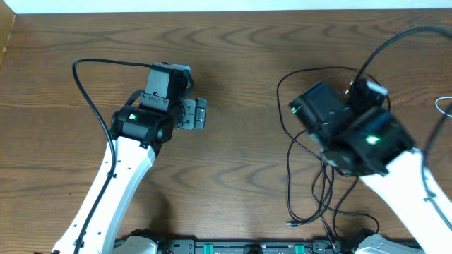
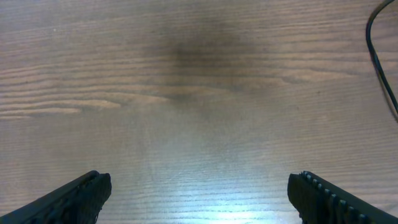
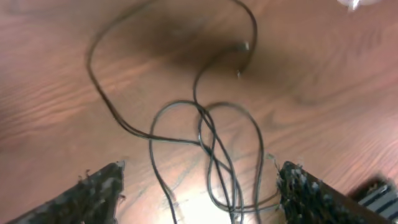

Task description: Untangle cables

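Note:
Several thin black cables lie tangled on the wooden table at the right, with loops near the front edge and a plug end. A bit of white cable shows at the right edge. My right gripper hovers over the tangle. In the right wrist view it is open, with crossed cable loops on the table between its fingers and plug ends farther off. My left gripper is open and empty over bare wood, well left of the cables. One black cable crosses its view's right edge.
The arms' own thicker black cables arc over the table at left and upper right. The robot base rail runs along the front edge. The table's far edge is at the top.

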`<move>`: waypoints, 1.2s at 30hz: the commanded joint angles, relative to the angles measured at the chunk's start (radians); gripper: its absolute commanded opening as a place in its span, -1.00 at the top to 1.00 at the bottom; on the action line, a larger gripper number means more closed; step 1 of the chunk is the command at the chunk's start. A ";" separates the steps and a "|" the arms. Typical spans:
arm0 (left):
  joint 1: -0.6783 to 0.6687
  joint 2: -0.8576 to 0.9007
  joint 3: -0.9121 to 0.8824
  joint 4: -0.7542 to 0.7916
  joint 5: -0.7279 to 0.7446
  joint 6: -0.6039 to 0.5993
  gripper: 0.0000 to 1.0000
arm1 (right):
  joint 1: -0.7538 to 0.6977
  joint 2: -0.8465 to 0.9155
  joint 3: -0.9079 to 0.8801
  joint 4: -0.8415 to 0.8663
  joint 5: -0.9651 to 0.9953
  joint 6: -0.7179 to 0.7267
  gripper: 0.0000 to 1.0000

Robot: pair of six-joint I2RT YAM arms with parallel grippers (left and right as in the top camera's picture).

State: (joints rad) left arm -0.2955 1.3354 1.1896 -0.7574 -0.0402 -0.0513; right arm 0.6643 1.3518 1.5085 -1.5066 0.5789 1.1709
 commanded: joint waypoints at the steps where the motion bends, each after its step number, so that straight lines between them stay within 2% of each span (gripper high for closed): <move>1: 0.003 0.011 0.007 0.000 -0.024 0.010 -0.92 | 0.028 0.007 -0.114 0.030 -0.011 0.160 -0.56; 7: 0.003 0.011 0.005 0.000 -0.024 0.010 -0.92 | 0.086 0.007 -0.331 0.122 -0.100 0.248 -0.59; 12: 0.003 0.011 0.005 0.000 -0.024 0.010 -0.92 | 0.121 0.007 -0.449 0.236 -0.123 0.263 -0.64; 16: 0.003 0.011 0.005 0.000 -0.024 0.010 -0.92 | 0.142 0.007 -0.565 0.370 -0.118 0.154 -0.64; 19: 0.003 0.011 0.005 0.000 -0.024 0.010 -0.92 | 0.142 0.007 -0.654 0.473 -0.122 0.045 -0.79; 24: 0.003 0.011 0.005 0.000 -0.024 0.010 -0.92 | 0.140 0.007 -0.799 0.604 -0.128 0.045 -0.98; 30: 0.003 0.011 0.005 0.000 -0.024 0.010 -0.92 | 0.091 0.007 -0.943 0.777 -0.146 0.051 -0.95; 36: 0.003 0.011 0.005 0.000 -0.024 0.010 -0.92 | 0.040 0.007 -1.015 0.851 -0.167 0.051 -0.57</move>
State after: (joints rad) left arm -0.2955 1.3354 1.1896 -0.7578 -0.0525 -0.0509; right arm 0.7219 1.3586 0.5209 -0.6674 0.4179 1.2217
